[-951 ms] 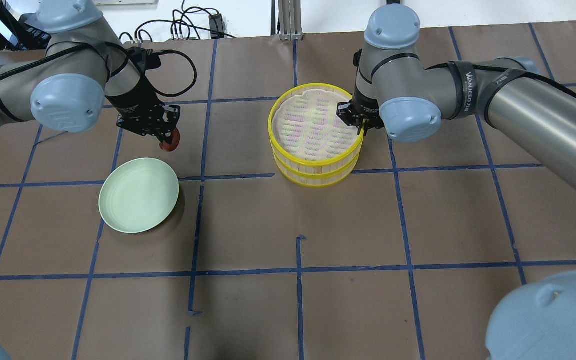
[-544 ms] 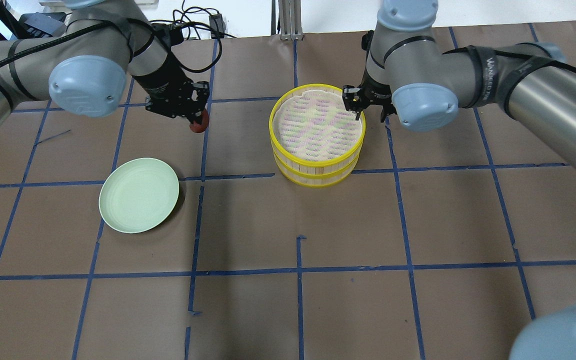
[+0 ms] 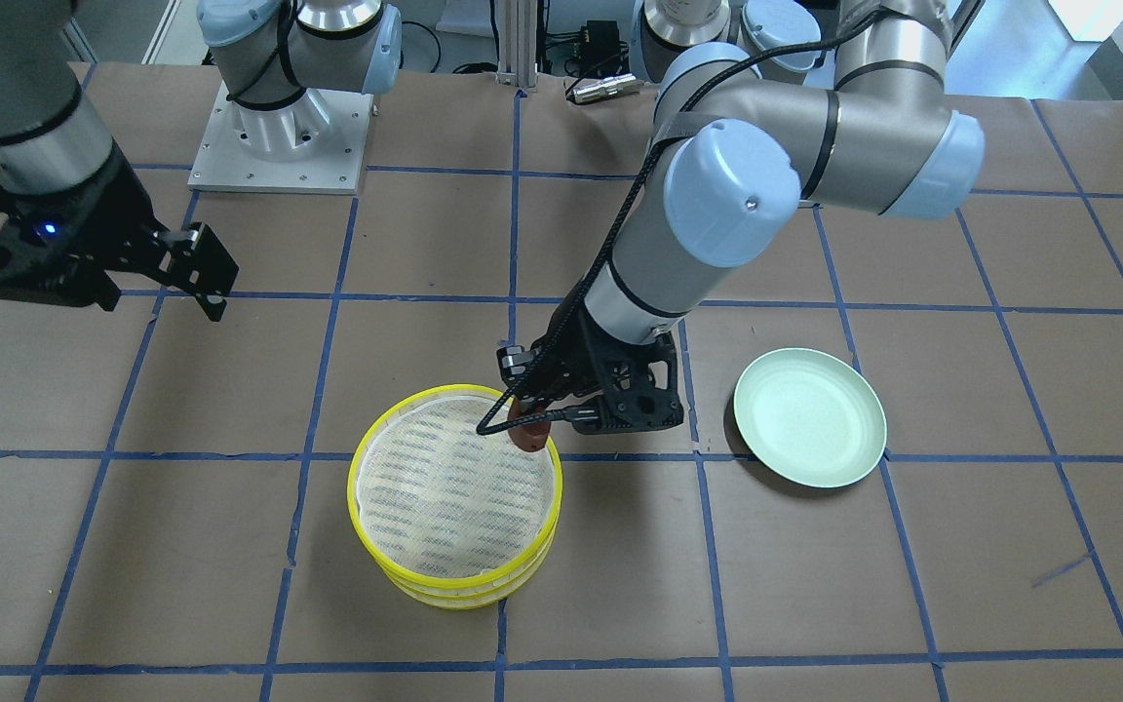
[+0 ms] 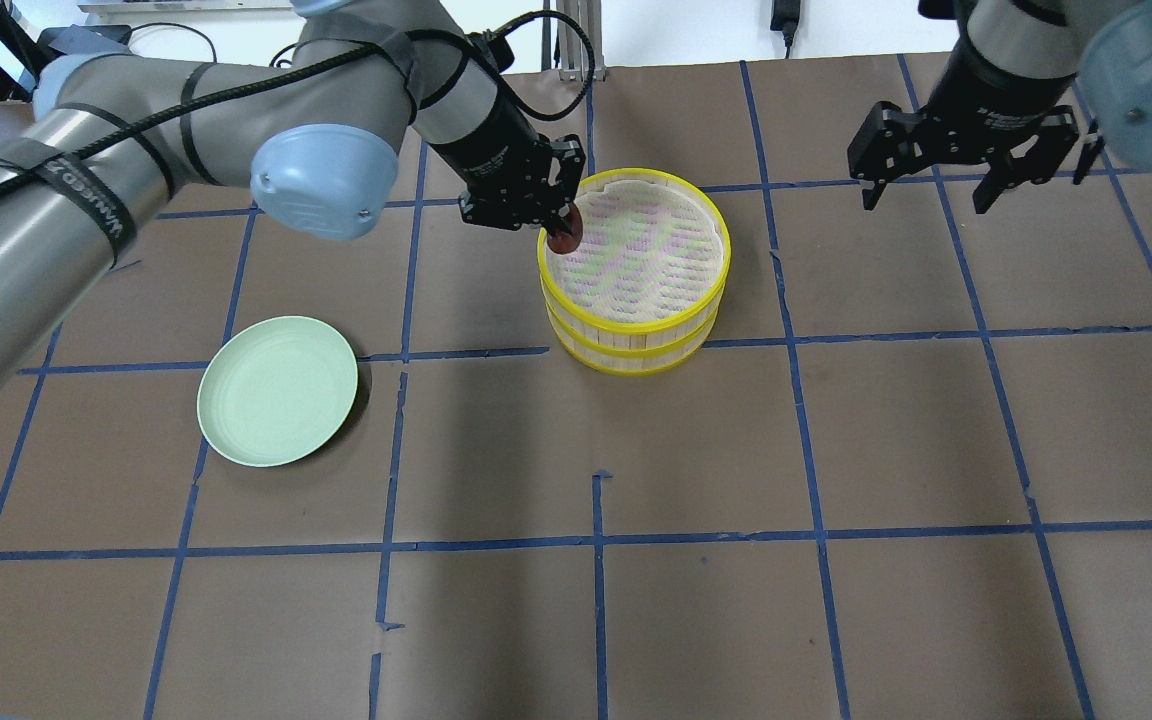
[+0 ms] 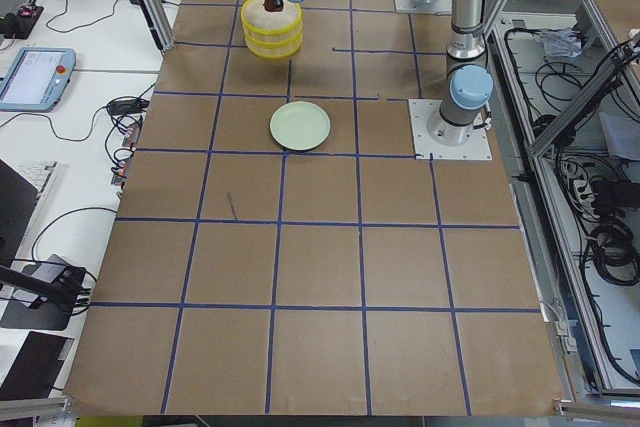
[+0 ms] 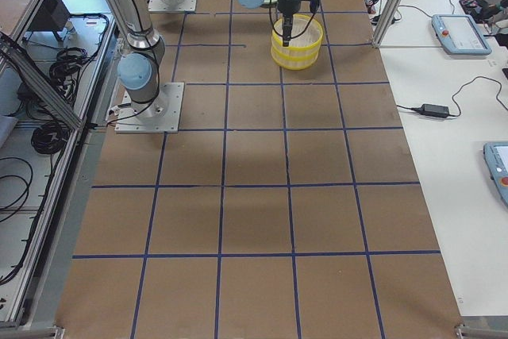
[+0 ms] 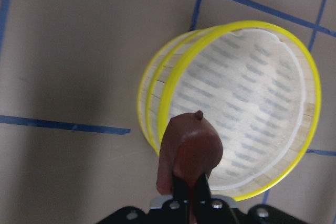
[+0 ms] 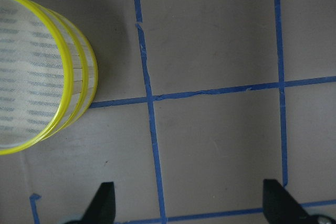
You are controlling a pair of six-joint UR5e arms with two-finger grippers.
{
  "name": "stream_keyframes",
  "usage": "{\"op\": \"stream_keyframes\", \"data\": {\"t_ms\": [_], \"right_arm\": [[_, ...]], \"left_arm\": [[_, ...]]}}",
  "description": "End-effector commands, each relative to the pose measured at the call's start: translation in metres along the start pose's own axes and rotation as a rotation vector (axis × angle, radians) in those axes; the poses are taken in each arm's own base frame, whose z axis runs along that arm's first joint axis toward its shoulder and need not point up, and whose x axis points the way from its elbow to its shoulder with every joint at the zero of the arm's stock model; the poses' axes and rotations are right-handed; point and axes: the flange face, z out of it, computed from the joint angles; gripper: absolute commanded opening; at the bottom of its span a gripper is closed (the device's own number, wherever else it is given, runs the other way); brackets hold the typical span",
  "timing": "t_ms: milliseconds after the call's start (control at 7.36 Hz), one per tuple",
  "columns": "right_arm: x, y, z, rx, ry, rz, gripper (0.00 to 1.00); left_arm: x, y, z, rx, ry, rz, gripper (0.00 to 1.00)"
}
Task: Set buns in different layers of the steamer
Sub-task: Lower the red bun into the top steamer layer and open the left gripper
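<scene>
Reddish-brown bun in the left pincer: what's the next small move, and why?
Probably shift the reddish-brown bun inward over the top steamer tray's mesh liner before lowering. The left pincer holds it right above the yellow rim, not the middle, so releasing now could drop it on the rim. The liner is bare; the right pincer is open and well clear.

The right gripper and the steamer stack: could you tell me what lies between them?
Only bare table with blue tape lines lies between right gripper and steamer stack, per the overhead view.
</scene>
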Motion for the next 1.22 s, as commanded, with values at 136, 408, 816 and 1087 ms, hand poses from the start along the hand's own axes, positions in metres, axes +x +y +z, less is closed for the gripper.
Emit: {"op": "stream_keyframes", "data": {"t_ms": [136,408,816,1087], "right_arm": [[-0.02,0.007,-0.034,-0.039,-0.033,-0.051,1.0],[-0.021,0.006,-0.034,-0.037,-0.033,-0.051,1.0],[-0.022,0.008,-0.037,-0.033,-0.035,-0.054,1.0],[-0.046,0.01,-0.037,-0.022,-0.026,-0.097,1.0]], "left_arm": [[0.024,-0.001,0.081,-0.013,0.0,0.062,0.29],[0.026,-0.009,0.081,0.046,0.01,0.083,0.99],[0.028,0.004,0.035,0.113,0.001,0.11,1.0],[-0.026,0.007,-0.058,0.111,-0.102,0.073,1.0]]}}
